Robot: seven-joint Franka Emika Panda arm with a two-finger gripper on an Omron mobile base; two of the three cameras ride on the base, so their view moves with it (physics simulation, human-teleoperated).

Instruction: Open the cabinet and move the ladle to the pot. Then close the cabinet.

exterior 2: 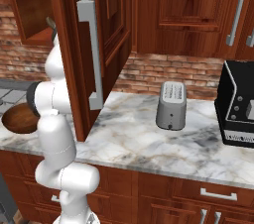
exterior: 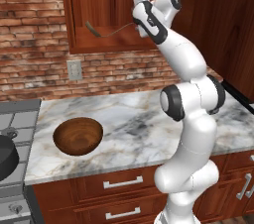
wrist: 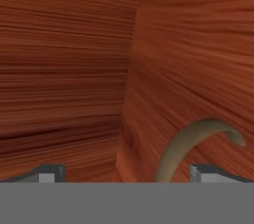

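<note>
The ladle (exterior: 106,32) lies on the shelf inside the open cabinet (exterior: 79,15), its handle just ahead of the hand (wrist: 124,173), whose fingers stand wide apart and empty; thin, stiff, likely slippery metal, best pinched mid-handle.

Cabinet (exterior: 99,44) opening at upper centre is unobstructed in front; ladle (exterior: 106,31) lies across its shelf. Open door (exterior 2: 94,44) blocks the right side.

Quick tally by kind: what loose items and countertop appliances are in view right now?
Ladle: 1
Wooden bowl: 1
Pot: 1
Toaster: 1
Black countertop appliance: 1
Total: 5
</note>
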